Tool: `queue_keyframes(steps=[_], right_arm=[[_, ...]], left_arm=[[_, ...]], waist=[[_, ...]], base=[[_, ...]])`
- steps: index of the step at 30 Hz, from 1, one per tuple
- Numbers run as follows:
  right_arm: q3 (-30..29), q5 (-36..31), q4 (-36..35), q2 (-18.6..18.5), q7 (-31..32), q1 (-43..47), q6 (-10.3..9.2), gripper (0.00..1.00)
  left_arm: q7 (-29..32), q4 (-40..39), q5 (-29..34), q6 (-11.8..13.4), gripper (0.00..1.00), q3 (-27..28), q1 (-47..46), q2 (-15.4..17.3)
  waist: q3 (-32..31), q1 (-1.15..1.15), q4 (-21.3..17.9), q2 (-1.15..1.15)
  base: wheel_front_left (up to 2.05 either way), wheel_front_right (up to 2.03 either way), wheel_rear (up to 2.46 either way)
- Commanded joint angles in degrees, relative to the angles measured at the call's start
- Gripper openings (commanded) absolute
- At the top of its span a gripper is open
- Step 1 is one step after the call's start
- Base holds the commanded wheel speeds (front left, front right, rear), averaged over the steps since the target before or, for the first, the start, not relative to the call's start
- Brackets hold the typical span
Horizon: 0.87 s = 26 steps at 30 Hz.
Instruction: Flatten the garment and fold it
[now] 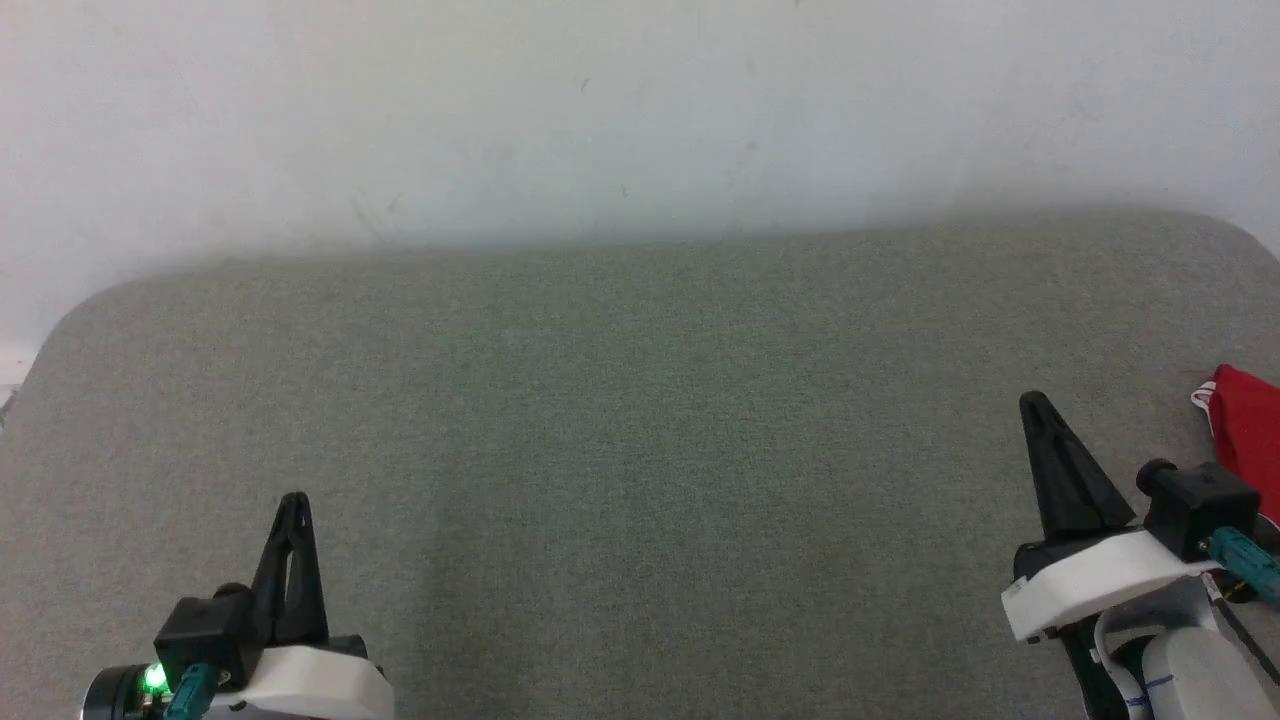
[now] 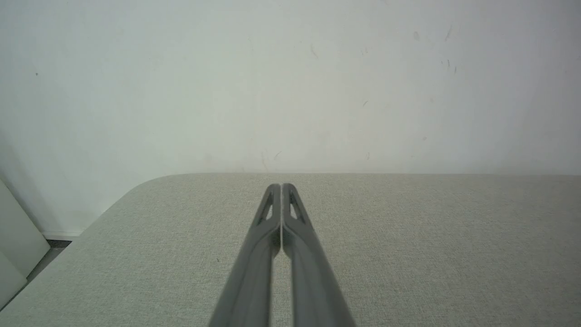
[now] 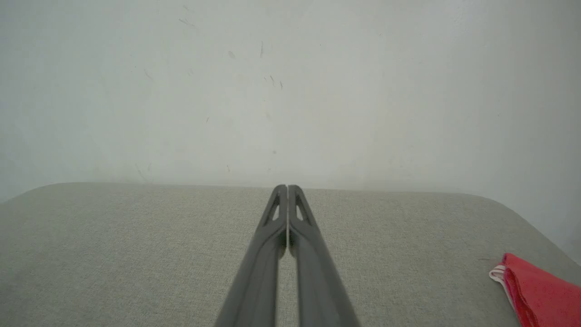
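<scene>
While both pairs of fingers are pressed together along their whole length and grip nothing, the shirt sits off to one side of them. The left gripper hangs over the near left part of the grey bench, its tips pointing at the far edge and the pale wall behind it. The right gripper hangs over the near right part, pointing the same way. Just beyond it, at the right edge of the bench, lies the garment: a red bunch with a thin white-trimmed edge turned toward the fingers. It lies to the right of the right fingers and about level with their shafts, not ahead of the tips, so I judge the right arm must swing outward to reach it. The left arm is well apart from it, across most of the bench. Only this small corner of the cloth shows, since the rest is cut off at the frame's edge, so I cannot tell its long axis, how it is crumpled, or whether it hangs over the edge.
</scene>
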Motion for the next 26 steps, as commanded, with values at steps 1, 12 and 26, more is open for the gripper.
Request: queue_keyframes(steps=[1, 12, 26], right_arm=[[-0.2, -0.7, -0.6, 0.4, 0.3, 0.9, -0.01, 0.0], [-0.4, -2.0, -1.7, 1.0, 1.6, 1.4, -0.02, 0.0], [-0.6, -3.6, -3.0, 1.8, 3.2, 2.1, -0.02, 0.0]], left_arm=[[0.3, -0.2, 0.4, 0.1, 0.0, -0.3, -0.8, -0.2], [1.6, -0.3, 0.7, 0.1, 0.0, -1.0, -1.2, -0.2], [3.2, -0.4, 1.1, 0.2, 0.0, -1.9, -1.8, -0.3]], waist=[[0.0, 0.0, 0.0, 0.0], [0.0, 0.0, 0.2, 0.0], [0.0, 0.0, 0.4, 0.0]], base=[[0.0, 0.0, 0.0], [0.0, 0.0, 0.0], [0.0, 0.0, 0.0]])
